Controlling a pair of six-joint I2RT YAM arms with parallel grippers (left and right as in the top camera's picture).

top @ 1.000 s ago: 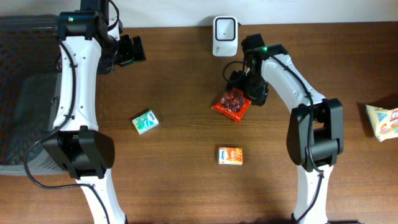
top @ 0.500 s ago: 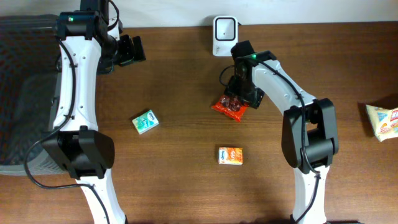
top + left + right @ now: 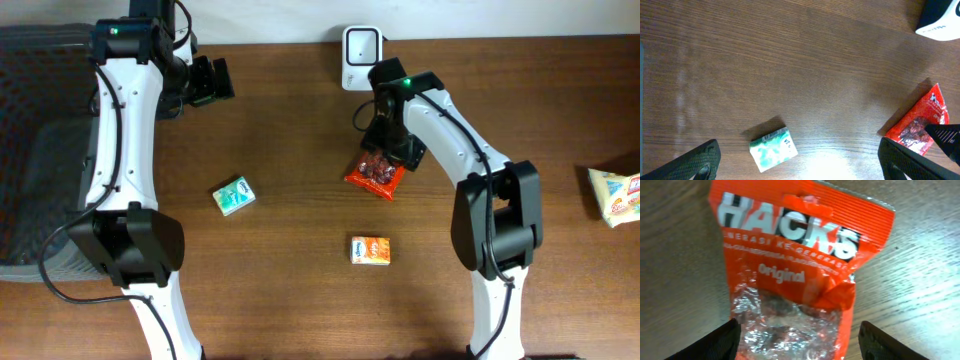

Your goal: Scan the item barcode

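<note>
1. Overhead, the red bag (image 3: 375, 176) lies flat on the worktop (image 3: 280, 290). It is toward the far edge and about midway along it, just in front of the white scanner (image 3: 361, 45), which stands at that far edge. Bag and scanner are near each other but apart.
2. My right gripper (image 3: 797, 340) hangs over the bag, pointing down at it.
3. In the right wrist view my fingers (image 3: 715, 340) stand apart, one on either side of the bag's clear lower half. Bare wood shows between the bag and the finger at the right of that view. At the other finger I cannot tell whether it touches the foil.
4. The bag's printed face is up. It shows white "HACKS" lettering on red with "Original" beneath, and dark sweets behind the crinkled clear film.
5. My left gripper (image 3: 212, 80) hovers near the far left corner of the worktop. Its jaws are spread wide, well above the wood.
6. A green box (image 3: 234, 196) lies tilted, left of the middle and well apart from the bag.
7. An orange box (image 3: 370, 250) lies nearer the front edge, on the near side of the bag and apart from it.
8. A yellow packet (image 3: 615, 195) sits at the right edge, partly cut off by the frame.
9. A dark mesh basket (image 3: 40, 150) stands at the left edge.
</note>
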